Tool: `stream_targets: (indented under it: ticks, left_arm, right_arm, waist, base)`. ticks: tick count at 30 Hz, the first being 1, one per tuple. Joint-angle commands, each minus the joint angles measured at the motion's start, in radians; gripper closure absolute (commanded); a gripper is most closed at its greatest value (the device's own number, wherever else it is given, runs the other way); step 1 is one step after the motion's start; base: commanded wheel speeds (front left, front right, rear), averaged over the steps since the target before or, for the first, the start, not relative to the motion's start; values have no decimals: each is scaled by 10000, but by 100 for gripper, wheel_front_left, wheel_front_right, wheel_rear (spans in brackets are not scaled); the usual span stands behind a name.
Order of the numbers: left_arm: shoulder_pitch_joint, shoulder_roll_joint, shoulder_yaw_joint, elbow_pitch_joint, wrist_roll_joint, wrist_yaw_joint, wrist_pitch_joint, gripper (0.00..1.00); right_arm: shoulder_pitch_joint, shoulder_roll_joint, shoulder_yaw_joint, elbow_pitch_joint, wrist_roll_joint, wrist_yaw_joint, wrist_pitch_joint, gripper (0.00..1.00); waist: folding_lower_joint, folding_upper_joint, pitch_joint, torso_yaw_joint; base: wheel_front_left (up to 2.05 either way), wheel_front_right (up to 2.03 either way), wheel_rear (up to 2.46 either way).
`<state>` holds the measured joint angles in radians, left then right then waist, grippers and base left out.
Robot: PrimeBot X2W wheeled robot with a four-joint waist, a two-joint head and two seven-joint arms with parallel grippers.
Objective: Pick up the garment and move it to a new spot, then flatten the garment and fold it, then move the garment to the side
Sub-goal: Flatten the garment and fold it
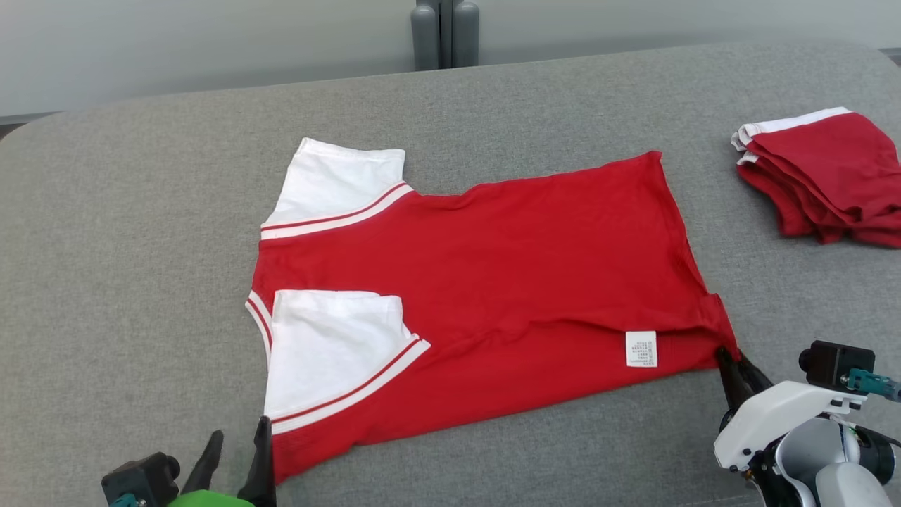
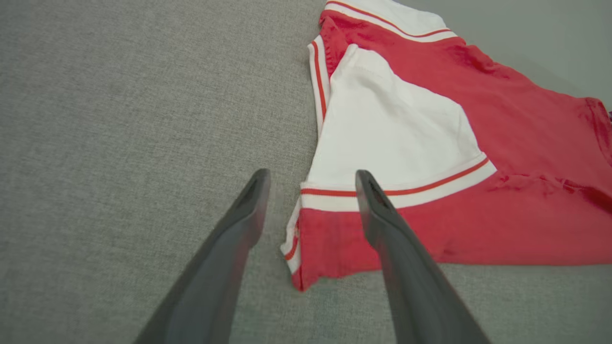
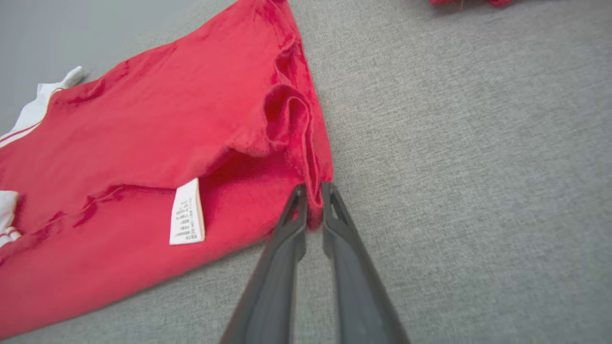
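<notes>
A red garment (image 1: 493, 267) with white sleeves lies spread flat on the grey padded table (image 1: 141, 211), its near side folded over so a white care label (image 1: 640, 348) shows. My left gripper (image 1: 239, 431) stands open at the garment's near left corner. In the left wrist view its fingers straddle the striped sleeve edge (image 2: 330, 193) of the garment (image 2: 478, 224), holding nothing. My right gripper (image 1: 728, 362) is at the near right hem corner. The right wrist view shows this gripper (image 3: 314, 193) slightly open around a bunched fold of the garment (image 3: 167, 129).
A stack of folded red garments (image 1: 823, 176) with white trim sits at the table's far right. Grey upright posts (image 1: 445, 34) stand behind the far edge. Bare grey table lies left of the garment and along the near edge.
</notes>
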<state>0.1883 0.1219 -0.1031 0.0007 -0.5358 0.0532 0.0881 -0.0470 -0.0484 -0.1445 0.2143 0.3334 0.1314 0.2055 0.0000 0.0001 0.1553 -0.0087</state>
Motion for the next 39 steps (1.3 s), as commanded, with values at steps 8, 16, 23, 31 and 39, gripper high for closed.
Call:
stream_targets:
  ticks: [8, 16, 23, 31, 39]
  left_arm:
    - [-1444, 1142, 291, -397, 603, -118, 183, 0]
    - [-5660, 2764, -96, -173, 1399, -863, 1959, 0]
    - [-9226, 3510, -405, 1285, 1302, -1329, 3994, 0]
    - [-10852, 3920, -1032, 2716, 1229, -1639, 5207, 0]
    - [-10578, 4422, -1283, 2863, 474, -1790, 5883, 0]
  right_arm:
    - [-81, -35, -273, -731, -189, -16, -365, 0]
    - [-1481, -30, 232, -1511, -616, -16, -313, 0]
    - [-2923, -30, 1134, -1749, -673, -16, -412, 0]
    - [-3913, -26, 1729, -1589, -671, -16, -789, 0]
    - [-4200, -23, 1979, -1362, -580, -16, -1135, 0]
  waist:
    - [0, -1, 420, -366]
    - [0, -1, 1625, -830]
    - [0, -1, 3213, -1514]
    - [0, -1, 4248, -2089]
    - [0, -1, 4643, -2278]
  base:
    - [0, 0, 0]
    - [0, 0, 0]
    - [0, 0, 0]
    - [0, 0, 0]
    - [0, 0, 0]
